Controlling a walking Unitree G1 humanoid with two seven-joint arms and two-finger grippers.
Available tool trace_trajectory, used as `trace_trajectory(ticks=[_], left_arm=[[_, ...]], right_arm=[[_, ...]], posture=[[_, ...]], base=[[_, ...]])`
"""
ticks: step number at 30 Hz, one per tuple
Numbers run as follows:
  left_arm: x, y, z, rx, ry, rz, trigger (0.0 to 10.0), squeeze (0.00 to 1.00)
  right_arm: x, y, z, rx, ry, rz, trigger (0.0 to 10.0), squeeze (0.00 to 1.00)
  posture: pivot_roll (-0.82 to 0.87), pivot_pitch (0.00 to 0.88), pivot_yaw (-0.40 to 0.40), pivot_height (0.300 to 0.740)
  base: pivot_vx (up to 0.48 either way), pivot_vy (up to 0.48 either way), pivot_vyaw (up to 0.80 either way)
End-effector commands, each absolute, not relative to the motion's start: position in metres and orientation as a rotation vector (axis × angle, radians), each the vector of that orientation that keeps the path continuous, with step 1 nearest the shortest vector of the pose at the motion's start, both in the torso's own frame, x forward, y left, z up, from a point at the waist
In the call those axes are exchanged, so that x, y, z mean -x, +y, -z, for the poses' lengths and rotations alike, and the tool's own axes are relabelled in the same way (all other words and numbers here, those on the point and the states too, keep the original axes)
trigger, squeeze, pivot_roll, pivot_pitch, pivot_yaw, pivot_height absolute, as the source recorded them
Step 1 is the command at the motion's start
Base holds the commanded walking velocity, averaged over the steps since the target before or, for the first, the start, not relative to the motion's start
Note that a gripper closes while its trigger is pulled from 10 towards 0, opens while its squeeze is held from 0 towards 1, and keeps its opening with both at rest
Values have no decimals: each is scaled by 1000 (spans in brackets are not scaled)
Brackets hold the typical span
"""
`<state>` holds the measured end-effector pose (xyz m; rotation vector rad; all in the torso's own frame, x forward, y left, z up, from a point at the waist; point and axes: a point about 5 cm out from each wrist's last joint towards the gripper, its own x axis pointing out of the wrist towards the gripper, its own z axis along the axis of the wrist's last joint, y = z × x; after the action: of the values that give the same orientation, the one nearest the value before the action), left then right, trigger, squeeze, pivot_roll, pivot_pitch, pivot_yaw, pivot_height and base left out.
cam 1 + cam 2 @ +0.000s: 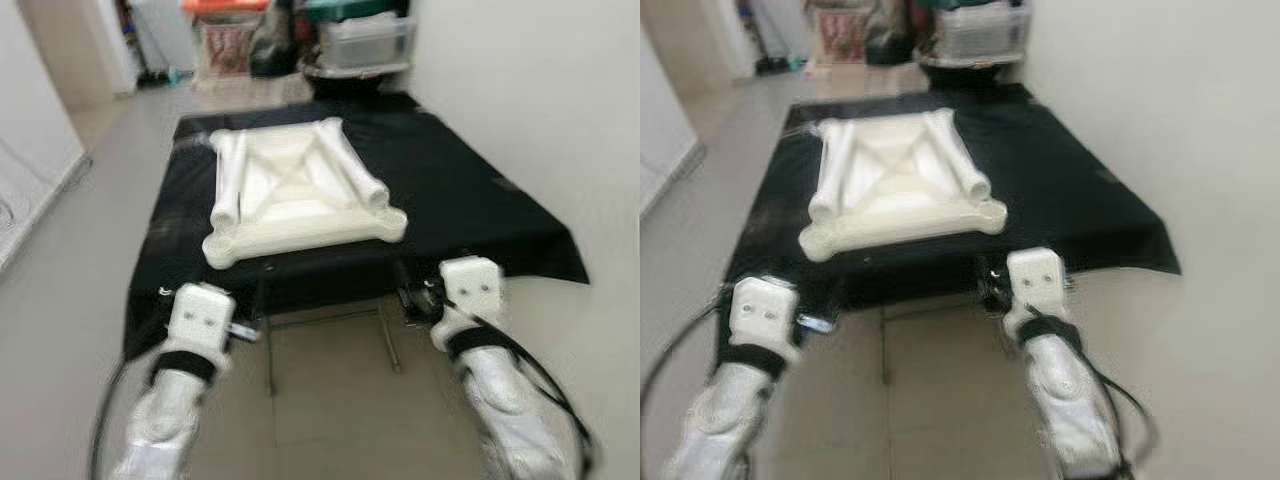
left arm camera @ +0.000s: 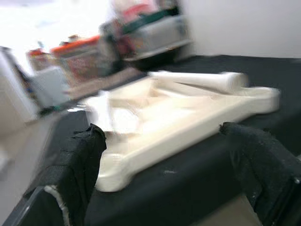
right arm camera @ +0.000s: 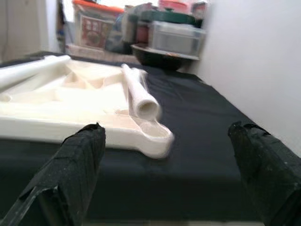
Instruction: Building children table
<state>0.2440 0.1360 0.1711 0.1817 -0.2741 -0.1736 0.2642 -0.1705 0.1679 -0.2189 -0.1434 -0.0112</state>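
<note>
Two grippers: left gripper (image 2: 164, 174) and right gripper (image 3: 167, 174) hung just short of the black-draped table's (image 1: 470, 200) near edge, each spread wide and empty.
Tabletop (image 1: 300, 215): cream panel lay underside-up on the cloth's middle.
Legs (image 1: 355, 170): two cream tubes rested loose on that panel.
Storage boxes (image 1: 365, 40): stacked beyond the table's far end.

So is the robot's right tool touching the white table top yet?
Apart. In the right wrist view, the right tool is open with black cloth showing between its fingers and the white table top.
</note>
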Motion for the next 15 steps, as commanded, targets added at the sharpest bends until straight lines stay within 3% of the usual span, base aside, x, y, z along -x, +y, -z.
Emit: trace_trajectory(ticks=[1, 15], left_arm=[[-244, 144, -166, -199, -248, 152, 10000, 0], [-246, 144, -167, -205, -256, 143, 10000, 0]], right_arm=[[-266, -159, -166, 212, -143, -30, 10000, 0], [-280, -163, -172, 275, -166, -43, 10000, 0]], posture=[[-39, 0, 3, 740], [-35, 0, 0, 740]], base=[[307, 0, 0], [308, 0, 0]])
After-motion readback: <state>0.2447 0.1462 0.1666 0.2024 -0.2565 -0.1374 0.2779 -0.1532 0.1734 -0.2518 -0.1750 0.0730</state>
